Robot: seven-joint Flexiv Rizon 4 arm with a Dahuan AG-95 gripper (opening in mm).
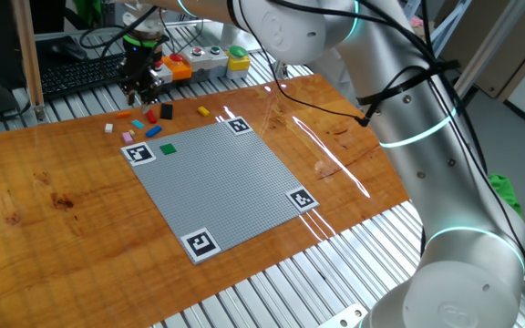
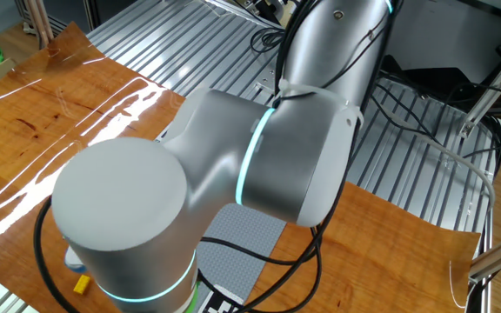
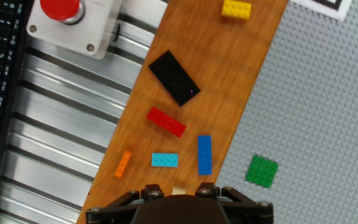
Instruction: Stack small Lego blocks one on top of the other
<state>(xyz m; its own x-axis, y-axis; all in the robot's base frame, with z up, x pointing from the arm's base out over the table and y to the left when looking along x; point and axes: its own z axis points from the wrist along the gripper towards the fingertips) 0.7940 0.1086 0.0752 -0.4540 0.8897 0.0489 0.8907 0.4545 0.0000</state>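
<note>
Gripper [image 3: 179,191] fingers frame a pale brick [image 3: 179,191] at the bottom edge of the hand view; it is not clamped. Just beyond lie a light-blue brick [image 3: 165,160], blue brick [image 3: 204,154], orange brick [image 3: 123,164], red brick [image 3: 166,121] and black brick [image 3: 174,77] on the wooden bench [image 3: 241,68]; a green brick [image 3: 262,170] sits on the grey baseplate [image 3: 316,112].

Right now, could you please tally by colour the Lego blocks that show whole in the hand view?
yellow block: 1
black block: 1
red block: 1
orange block: 1
light blue block: 1
dark blue block: 1
green block: 1
Total: 7
</note>
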